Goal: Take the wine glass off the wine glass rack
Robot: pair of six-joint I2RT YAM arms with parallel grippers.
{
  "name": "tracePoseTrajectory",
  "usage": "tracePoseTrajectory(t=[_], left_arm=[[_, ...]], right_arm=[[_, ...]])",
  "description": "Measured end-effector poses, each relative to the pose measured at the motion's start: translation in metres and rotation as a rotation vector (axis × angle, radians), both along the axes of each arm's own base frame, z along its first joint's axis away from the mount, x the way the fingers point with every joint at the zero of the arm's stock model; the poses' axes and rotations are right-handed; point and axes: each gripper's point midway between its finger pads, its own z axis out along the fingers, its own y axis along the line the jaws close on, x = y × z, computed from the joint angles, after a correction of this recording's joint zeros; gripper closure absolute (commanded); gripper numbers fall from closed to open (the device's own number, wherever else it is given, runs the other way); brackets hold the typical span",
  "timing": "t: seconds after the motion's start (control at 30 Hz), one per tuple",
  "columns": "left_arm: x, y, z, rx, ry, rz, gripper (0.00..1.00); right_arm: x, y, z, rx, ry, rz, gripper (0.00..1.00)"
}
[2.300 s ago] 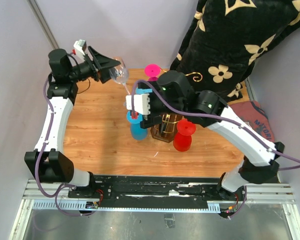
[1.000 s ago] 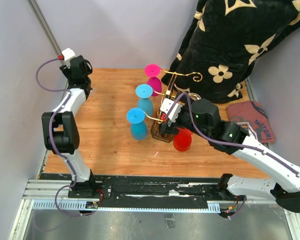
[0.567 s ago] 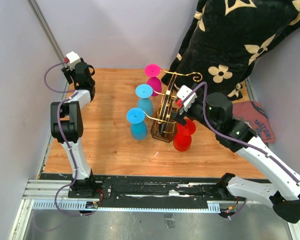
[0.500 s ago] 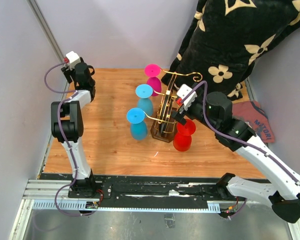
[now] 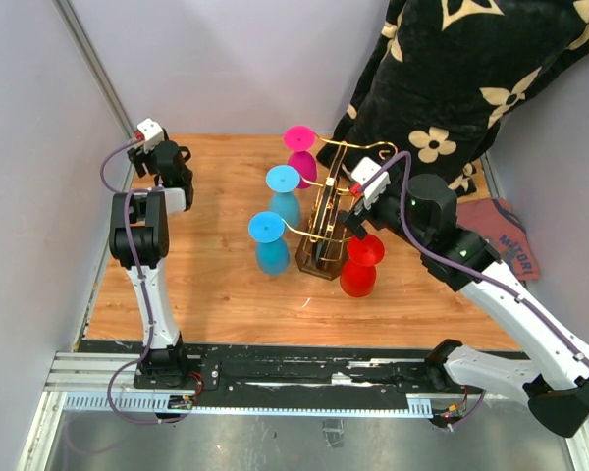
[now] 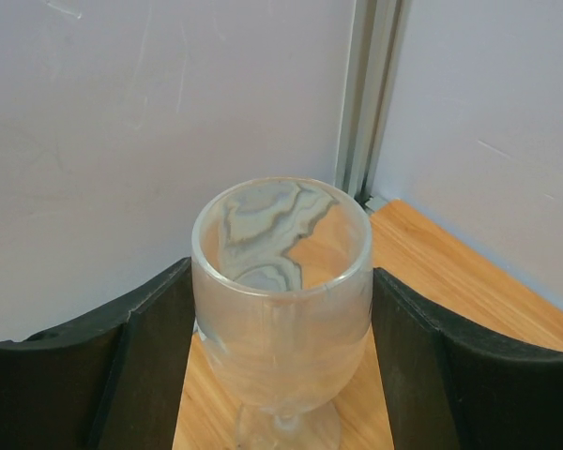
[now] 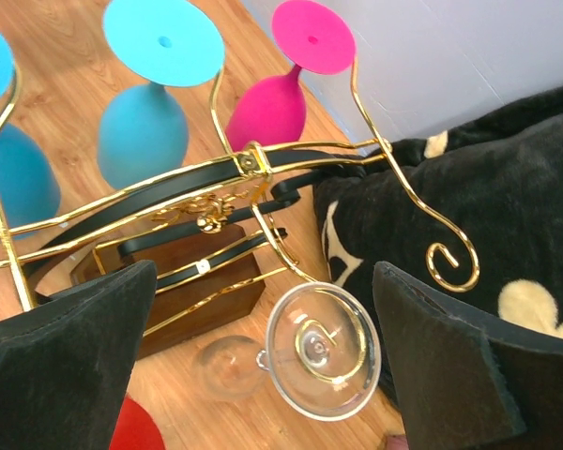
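Wooden table (image 5: 216,285) between grey walls (image 5: 226,59): the wine glass (image 6: 281,281), off the gold rack (image 5: 326,221), is upright at the ten o'clock corner, its bowl pinched by the left claw (image 6: 280,323), which earlier held it aloft beside the rack. Only wrist views show it and a second clear glass (image 7: 324,352) hanging on the rack, under the gaping, empty right claw (image 7: 263,272) at three o'clock.

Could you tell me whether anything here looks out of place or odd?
Mainly the black flowered blanket: it spills over the table's far right corner, close behind the rack's curled arm, which might catch on it.
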Motion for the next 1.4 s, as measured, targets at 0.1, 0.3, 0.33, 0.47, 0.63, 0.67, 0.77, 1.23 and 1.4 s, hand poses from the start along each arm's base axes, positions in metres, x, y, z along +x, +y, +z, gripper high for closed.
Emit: tracePoseTrajectory(t=[0.1, 0.3, 0.33, 0.47, 0.63, 0.67, 0.77, 1.23, 1.4], left_arm=[[-0.001, 0.0, -0.001, -0.005, -0.011, 0.002, 0.23], [-0.004, -0.001, -0.009, -0.029, -0.019, 0.0, 0.0], [-0.006, -0.001, -0.013, -0.034, -0.012, 0.0, 0.0], [-0.014, -0.003, -0.022, -0.057, 0.002, -0.004, 0.0], [-0.024, -0.005, -0.014, -0.081, -0.009, -0.007, 0.0], [-0.025, -0.005, -0.01, -0.087, -0.015, -0.008, 0.0], [-0.027, -0.007, 0.002, -0.1, -0.028, -0.014, 0.0], [-0.04, -0.048, 0.07, -0.208, -0.037, -0.095, 0.0], [-0.053, -0.085, 0.117, -0.318, -0.08, -0.182, 0.0]], right_arm=[[0.003, -0.004, 0.0, 0.001, 0.001, -0.012, 0.02], [0.003, -0.004, 0.0, 0.003, 0.004, -0.015, 0.02], [0.003, -0.004, -0.001, 0.004, 0.005, -0.014, 0.02], [0.001, -0.003, -0.002, 0.015, 0.021, -0.012, 0.01], [-0.003, -0.003, -0.003, 0.052, 0.065, -0.022, 0.0], [-0.004, -0.003, -0.003, 0.065, 0.083, -0.028, 0.02], [-0.008, -0.004, -0.001, 0.104, 0.131, -0.05, 0.05], [0.007, -0.004, 0.038, 0.345, 0.385, -0.264, 0.18], [0.029, 0.013, 0.055, 0.422, 0.476, -0.257, 0.3]])
